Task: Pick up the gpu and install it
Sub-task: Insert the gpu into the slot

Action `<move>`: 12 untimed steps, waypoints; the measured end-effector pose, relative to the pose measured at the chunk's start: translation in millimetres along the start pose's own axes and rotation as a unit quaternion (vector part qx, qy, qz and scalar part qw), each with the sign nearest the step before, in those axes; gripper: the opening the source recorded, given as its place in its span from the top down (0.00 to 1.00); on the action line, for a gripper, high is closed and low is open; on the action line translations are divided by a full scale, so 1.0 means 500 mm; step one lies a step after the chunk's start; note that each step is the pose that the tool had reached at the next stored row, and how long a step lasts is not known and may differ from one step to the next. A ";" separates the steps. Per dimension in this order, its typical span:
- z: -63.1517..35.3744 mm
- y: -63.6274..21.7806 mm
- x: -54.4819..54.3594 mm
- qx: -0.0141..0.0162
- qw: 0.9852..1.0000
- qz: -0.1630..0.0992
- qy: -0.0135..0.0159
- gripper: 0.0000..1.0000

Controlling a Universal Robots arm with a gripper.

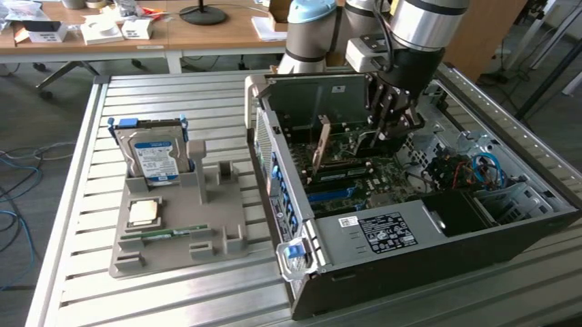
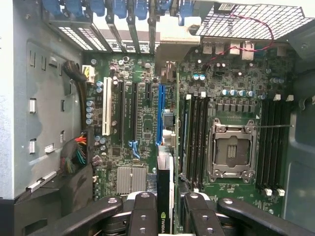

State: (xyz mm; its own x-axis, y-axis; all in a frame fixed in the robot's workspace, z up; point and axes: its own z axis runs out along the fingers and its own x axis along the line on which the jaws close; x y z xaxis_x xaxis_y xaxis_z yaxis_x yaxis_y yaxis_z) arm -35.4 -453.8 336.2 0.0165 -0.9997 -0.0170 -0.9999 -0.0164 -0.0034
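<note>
**A:** Nearest the lens: gripper (image 2: 166, 199), jaws closed on the gpu (image 2: 163, 167), which is held edge-on above the motherboard (image 2: 142, 105). Stage of work?

**B:** Pick-up is done. The card hangs inside the open computer case (image 1: 409, 286), near the blue slot (image 2: 160, 110), and is judged not yet seated.

**A:** Surroundings, from the exterior view's left to its right?

**B:** Floor cables (image 1: 18, 177); grey parts tray (image 1: 223, 235) bearing a hard drive (image 1: 155, 160); slatted metal table (image 1: 182, 293); the case at right. Wooden desks (image 1: 227, 37) stand at upper left.
</note>
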 end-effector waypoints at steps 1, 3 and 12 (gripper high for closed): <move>0.001 0.000 0.000 0.000 1.000 0.000 0.000 0.74; 0.003 0.001 0.000 0.000 1.000 0.000 0.000 0.74; 0.014 0.003 0.000 0.000 1.000 0.000 0.000 0.74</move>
State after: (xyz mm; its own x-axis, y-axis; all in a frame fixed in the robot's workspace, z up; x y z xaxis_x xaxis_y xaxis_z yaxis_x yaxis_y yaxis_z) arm -37.0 -453.8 329.5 0.0165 -0.9997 -0.0171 -0.9999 -0.0165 -0.0035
